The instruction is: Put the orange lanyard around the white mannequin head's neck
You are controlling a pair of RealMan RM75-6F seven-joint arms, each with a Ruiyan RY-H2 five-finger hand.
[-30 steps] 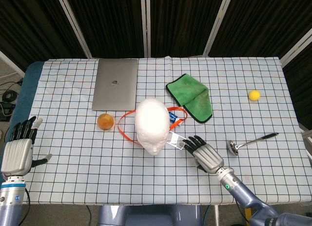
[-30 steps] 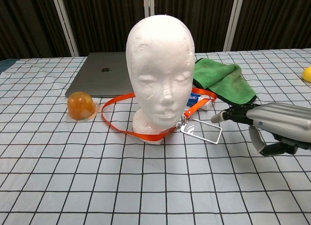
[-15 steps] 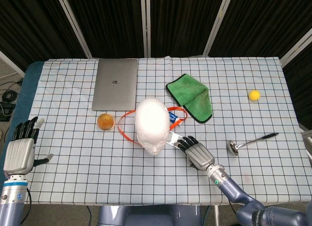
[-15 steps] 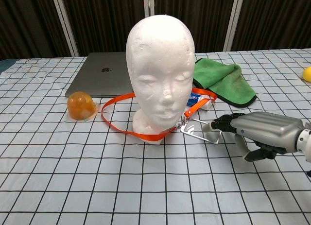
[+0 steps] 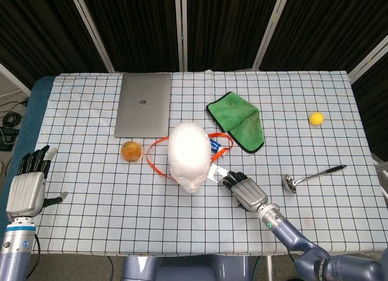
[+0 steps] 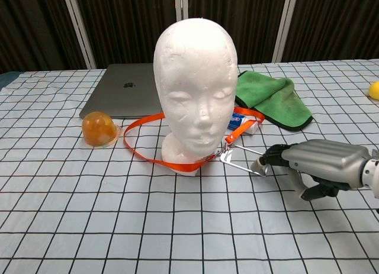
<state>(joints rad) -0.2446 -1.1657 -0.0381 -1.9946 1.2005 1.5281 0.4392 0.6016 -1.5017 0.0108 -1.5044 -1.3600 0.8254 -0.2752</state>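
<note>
Right hand (image 6: 323, 164): fingertips now curled onto the clear badge holder (image 6: 241, 157), its near edge still flat on the table
Orange lanyard (image 5: 156, 166): looped round the mannequin head (image 5: 189, 155) base, mid-table, unmoved
Left hand (image 5: 25, 190): fingers spread, holding nothing, off the table's left edge
Meaning: badge apparently grasped, lift over head next

- The mannequin head (image 6: 195, 79) looks like matt white foam with a finely pitted surface.
- The lanyard (image 6: 148, 158) is a flat orange woven strap with a slight sheen.
- The badge holder (image 6: 243, 158) is clear glossy plastic on a small metal clip.
- The right robot hand (image 6: 317, 163) has a smooth silver-grey shell and black fingers (image 6: 275, 154).
- The worktop (image 6: 118, 226) wears a white cloth with a dark grid, lightly creased.
- The laptop (image 5: 143, 105) is brushed matt grey metal.
- The towel (image 6: 273, 99) is soft green cloth, dark-edged.
- The ladle (image 5: 309, 175) has a shiny metal bowl.
</note>
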